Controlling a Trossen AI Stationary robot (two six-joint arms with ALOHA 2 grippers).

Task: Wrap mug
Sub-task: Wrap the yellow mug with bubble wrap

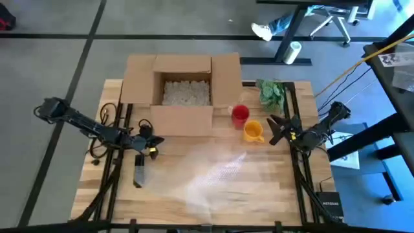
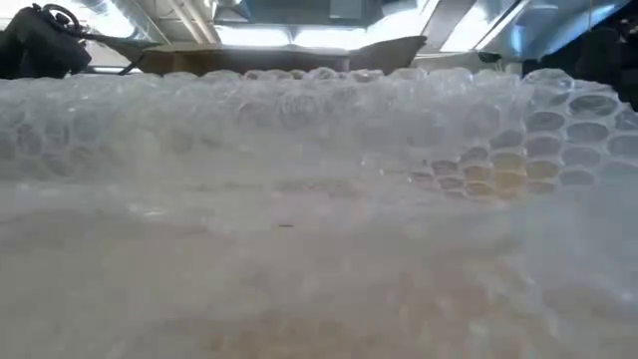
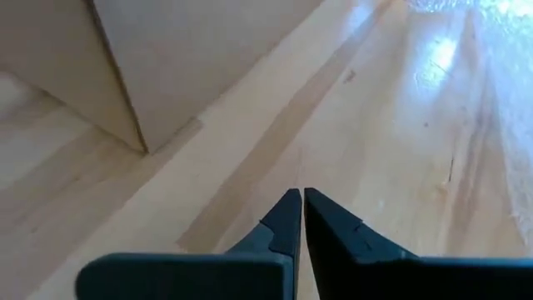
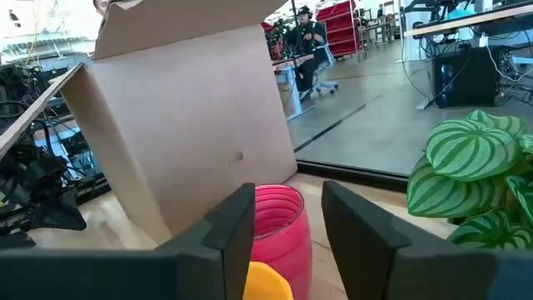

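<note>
**Mugs by the box, wrap spread out, nothing in my pincers**

At the left of the high view, my left pincer [image 1: 157, 142] hovers low over the bench [image 1: 97, 175], just below the lower left corner of the box [image 1: 184, 90]. My left wrist view shows its fingers [image 3: 287, 218] pressed together, gripping nothing, with bare wood beneath and a box corner up in the frame's upper left.

In the middle, the open box sits at the top of the bench, pale filler inside. Below it, a clear sheet of bubble wrap [image 1: 223, 178] lies flat across the centre and lower part of the bench. It fills the low view [image 2: 319, 199] almost entirely.

Right of the box's lower corner stands the red mug [image 1: 240, 114], and just below and to its right, the yellow mug [image 1: 253, 131]; the two are close together. A green plant [image 1: 272, 92] lies above them near the top edge.

At the right, my right pincer [image 1: 274, 129] sits just beside the yellow mug, pointing at it. Its fingers [image 4: 223, 229] are spread apart, framing the red mug [image 4: 279, 225] with the yellow mug [image 4: 266, 282] nearest.
</note>
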